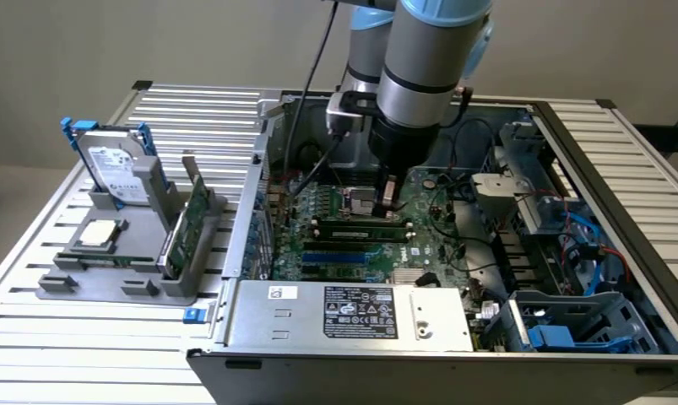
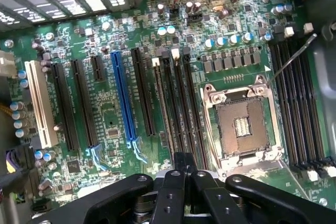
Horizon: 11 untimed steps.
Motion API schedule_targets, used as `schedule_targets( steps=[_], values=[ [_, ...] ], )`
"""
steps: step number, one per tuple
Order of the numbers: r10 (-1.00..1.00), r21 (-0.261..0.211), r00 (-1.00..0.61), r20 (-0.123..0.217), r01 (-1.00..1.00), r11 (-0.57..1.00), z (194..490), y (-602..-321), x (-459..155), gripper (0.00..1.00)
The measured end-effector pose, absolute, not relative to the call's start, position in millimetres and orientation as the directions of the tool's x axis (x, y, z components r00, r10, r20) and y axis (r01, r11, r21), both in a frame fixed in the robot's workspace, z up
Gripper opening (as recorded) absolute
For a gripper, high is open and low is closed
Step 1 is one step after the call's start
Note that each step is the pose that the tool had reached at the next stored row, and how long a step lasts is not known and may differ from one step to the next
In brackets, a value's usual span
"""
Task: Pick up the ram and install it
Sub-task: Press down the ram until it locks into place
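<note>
Steel computer case (image 1: 452,337) lies open on slatted table (image 1: 46,354) | green motherboard (image 2: 110,114) inside it, CPU socket (image 2: 242,127) bare | arm lowered into case, gripper (image 1: 391,201) with fingers together just above board | ram (image 1: 361,226) lies seated in a slot just beside fingertips, nothing clamped.

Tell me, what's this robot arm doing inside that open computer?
The robot arm has reached down into the open computer case and its gripper is shut, low over the green motherboard. A ram stick sits in a slot just beside the gripper; whether the gripper is touching it can't be made out. The wrist view looks across the board's long slots and the empty processor socket. Outside the case, on the exterior view's left, a grey holder carries a hard drive and a green expansion card.
</note>
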<state>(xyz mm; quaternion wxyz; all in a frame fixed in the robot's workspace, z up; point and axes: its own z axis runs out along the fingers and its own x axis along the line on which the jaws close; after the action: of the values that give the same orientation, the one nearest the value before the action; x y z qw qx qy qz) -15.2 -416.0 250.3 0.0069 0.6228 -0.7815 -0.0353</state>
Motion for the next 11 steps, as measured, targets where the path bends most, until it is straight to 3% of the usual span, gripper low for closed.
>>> schedule_targets(
  steps=[11],
  values=[
    [-0.918, 0.064, -0.396, -0.033, -0.917, 0.393, 250.3, -416.0, -15.2, 0.11]
  ],
)
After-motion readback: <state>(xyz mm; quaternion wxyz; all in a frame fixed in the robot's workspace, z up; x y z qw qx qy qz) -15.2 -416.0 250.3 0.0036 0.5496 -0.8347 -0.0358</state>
